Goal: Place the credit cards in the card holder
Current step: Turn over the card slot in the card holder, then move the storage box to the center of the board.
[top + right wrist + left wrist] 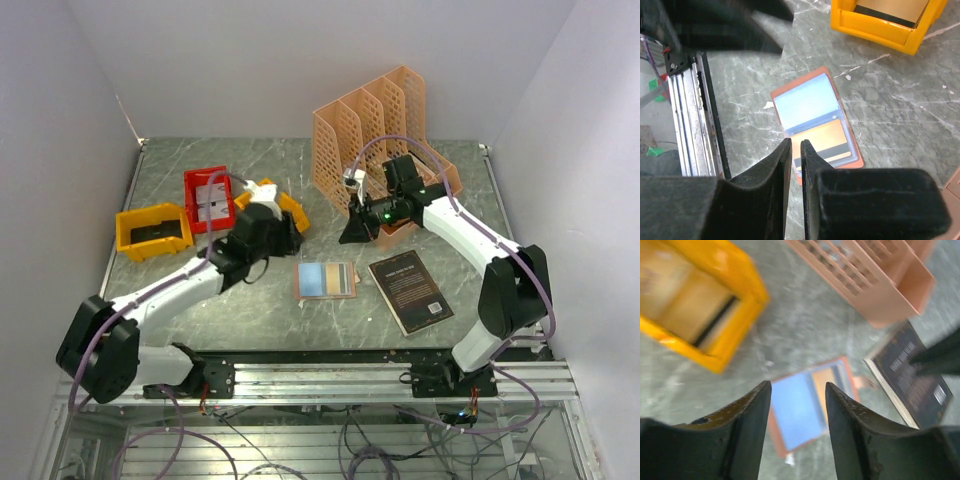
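Table point(260, 160): grey-green, marble-patterned top with pale veining; thin metal trim along its left edge.
Back wall point(300, 50): plain white panel, unmarked.
Left wall point(50, 150) and right wall point(585, 150): plain white panels that meet the back wall at the far corners.
Aluminium rail point(330, 375): slotted, running along the table's near edge.
Cables point(350, 440): loose tangle below the rail.
Light: even and diffuse, with soft shadows.

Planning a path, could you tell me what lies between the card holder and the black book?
Only a strip of bare table separates the card holder from the black book, in the top view.
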You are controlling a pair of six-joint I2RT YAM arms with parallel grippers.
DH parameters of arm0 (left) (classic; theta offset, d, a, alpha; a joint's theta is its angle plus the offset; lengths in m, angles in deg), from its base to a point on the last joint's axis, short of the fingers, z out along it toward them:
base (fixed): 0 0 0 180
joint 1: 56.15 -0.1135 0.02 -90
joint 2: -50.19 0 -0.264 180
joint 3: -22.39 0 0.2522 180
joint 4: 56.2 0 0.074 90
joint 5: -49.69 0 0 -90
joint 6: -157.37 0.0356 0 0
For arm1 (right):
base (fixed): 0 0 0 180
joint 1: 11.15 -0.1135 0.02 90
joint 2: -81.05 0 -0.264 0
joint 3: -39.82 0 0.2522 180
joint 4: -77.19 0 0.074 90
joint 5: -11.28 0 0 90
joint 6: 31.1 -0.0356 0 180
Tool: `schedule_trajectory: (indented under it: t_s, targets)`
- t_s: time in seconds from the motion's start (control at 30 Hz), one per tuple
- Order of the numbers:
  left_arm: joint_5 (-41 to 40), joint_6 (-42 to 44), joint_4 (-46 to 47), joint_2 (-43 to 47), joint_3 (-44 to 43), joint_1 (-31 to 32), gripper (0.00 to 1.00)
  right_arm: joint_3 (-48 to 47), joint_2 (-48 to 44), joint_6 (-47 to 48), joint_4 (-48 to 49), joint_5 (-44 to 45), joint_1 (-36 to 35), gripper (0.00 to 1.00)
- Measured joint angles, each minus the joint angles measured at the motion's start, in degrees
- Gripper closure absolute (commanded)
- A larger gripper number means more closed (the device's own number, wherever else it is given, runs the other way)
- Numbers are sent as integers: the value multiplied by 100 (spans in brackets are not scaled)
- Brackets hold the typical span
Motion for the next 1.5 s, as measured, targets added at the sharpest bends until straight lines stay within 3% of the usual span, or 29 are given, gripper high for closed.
schedule_trajectory:
  t_s: [0.1, 0.27, 0.4, 0.53, 0.6, 0.8, 1.07, 1.33, 1.5]
  targets:
    - [-138, 247, -570, 197, -319, -686, 33, 107, -122, -17, 103, -61, 0, 83]
    - [-310, 719, -1729, 138, -1287, -1897, 33, 407, -446, -173, 485, -109, 0, 69]
    - [-271, 1051, -2151, -267, -1917, -2712, 58, 953, -852, -216, 1132, -367, 4, 72]
    - [-48, 1327, -2347, -1176, -2380, -3497, 82, 1064, -802, 282, 1147, -697, 4, 93]
    - [-15, 1513, -2509, -1810, -2686, -3724, 85, 835, -599, 675, 776, -848, 4, 97]
    - [-24, 1930, -2892, -2949, -3421, -3766, 89, 470, -212, 1344, 144, -970, 7, 98]
    - [-83, 2326, -3185, -3816, -4201, -3773, 89, 468, -120, 1611, -155, -984, 7, 98]
    - [-76, 2363, -3499, -3974, -4175, -3773, 89, 402, -24, 1764, -306, -981, 7, 98]
    - [7, 2192, -3438, -3794, -3703, -3773, 89, 389, 0, 1829, -389, -986, 7, 98]
